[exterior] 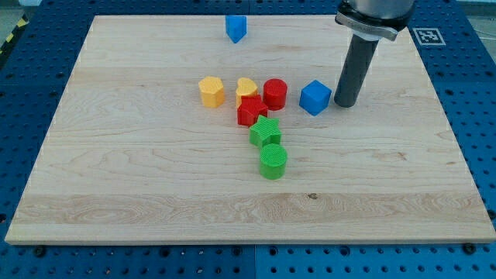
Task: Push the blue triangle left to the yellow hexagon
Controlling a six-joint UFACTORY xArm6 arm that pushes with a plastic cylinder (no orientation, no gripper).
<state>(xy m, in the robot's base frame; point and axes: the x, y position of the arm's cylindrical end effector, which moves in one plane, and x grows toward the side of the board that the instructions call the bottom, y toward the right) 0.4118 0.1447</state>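
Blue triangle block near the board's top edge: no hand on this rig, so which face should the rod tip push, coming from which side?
Press the blue triangle block's right-hand face, coming from the view's right. The yellow hexagon block lies toward the view's lower left, so contact slightly high on that side probably steers it down-left. My tip now sits beside the blue cube, well below and right of the triangle.

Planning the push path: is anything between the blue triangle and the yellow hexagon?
Nothing visible. The blue triangle sits near the view's top; bare board lies between it and the yellow hexagon. My tip is beside the blue cube.
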